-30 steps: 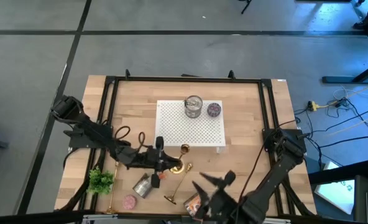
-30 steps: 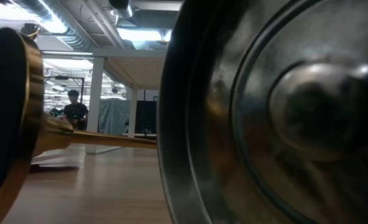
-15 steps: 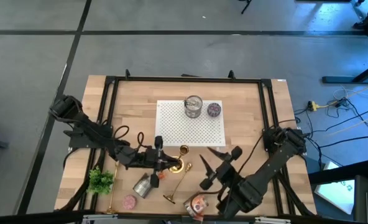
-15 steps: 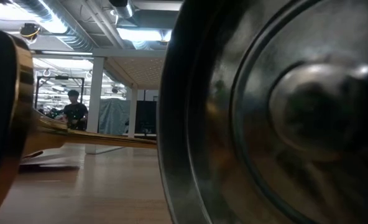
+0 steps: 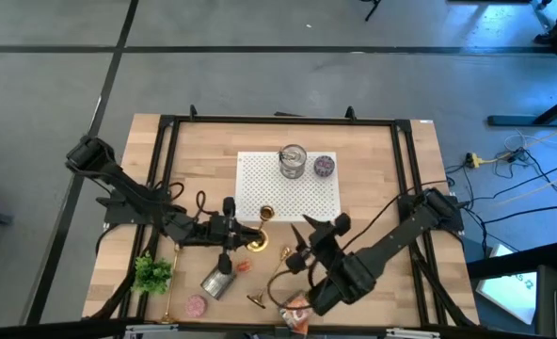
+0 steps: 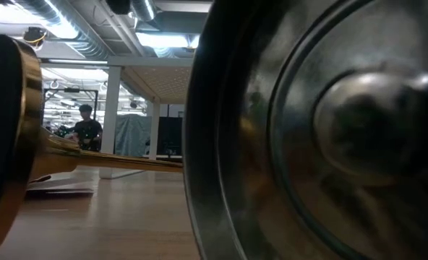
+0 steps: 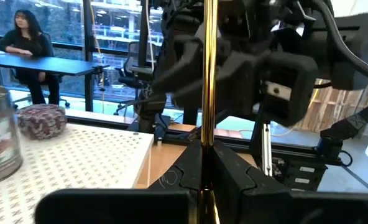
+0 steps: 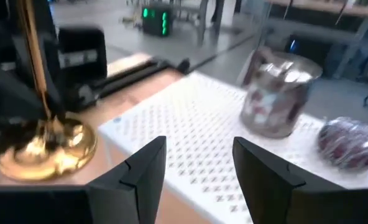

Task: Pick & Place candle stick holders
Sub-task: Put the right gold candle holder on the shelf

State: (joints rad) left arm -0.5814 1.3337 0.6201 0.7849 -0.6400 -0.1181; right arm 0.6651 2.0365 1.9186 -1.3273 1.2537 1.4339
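Grey floor surrounds my wooden table [image 5: 373, 169], framed by black rails; a white perforated shelf stands on its middle, and beyond it the low view shows a lit hall where a person [image 6: 88, 128] sits far off; another person [image 7: 23, 46] sits at a desk in my left wrist view. On the shelf stand a glass jar [image 5: 293, 161] and a small patterned candle [image 5: 325, 166]; near the front edge lie a green plant sprig [image 5: 152, 273], a silver tin [image 5: 214, 281] on its side, a pink candle [image 5: 197, 305] and a second gold holder [image 5: 271, 281] lying flat. My left claw [image 5: 237, 233] is clamped tight on the stem of an upright gold candle stick holder [image 5: 259, 235], whose base hangs in the air just in front of the shelf's front edge; my right claw [image 5: 302, 247] hovers just beside it, fingers [image 8: 268, 174] parted and empty.
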